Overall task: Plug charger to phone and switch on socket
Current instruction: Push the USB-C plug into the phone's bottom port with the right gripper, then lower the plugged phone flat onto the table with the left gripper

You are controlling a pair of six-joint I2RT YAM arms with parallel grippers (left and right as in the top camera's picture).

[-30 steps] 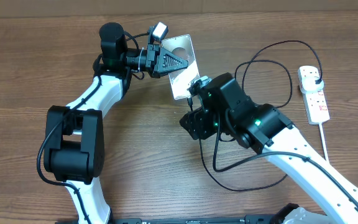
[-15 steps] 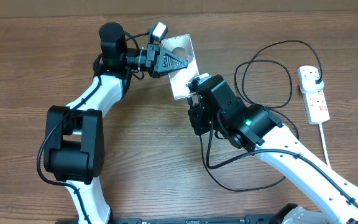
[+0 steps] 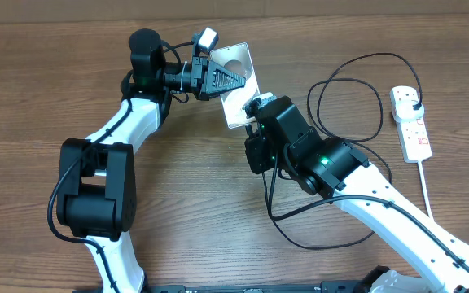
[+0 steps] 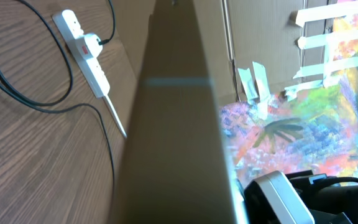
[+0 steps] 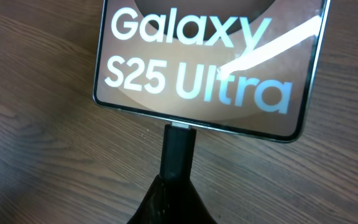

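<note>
Glossy flat phone (image 3: pixel 236 107), upper centre, clamped in left gripper (image 3: pixel 233 81), arm outstretched. Right gripper (image 3: pixel 255 114) pinches slim black charger (image 5: pixel 178 149) tip against phone's bottom edge. White oblong socket (image 3: pixel 411 122), right edge.

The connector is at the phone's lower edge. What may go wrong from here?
A sliver of metal shows between the black charger connector and the dark Galaxy smartphone; it may not be fully seated and might slip out.
The left gripper grips the smartphone from one side, so pushing might tilt it.
The thin black cable loops beside the right arm and might snag.
</note>
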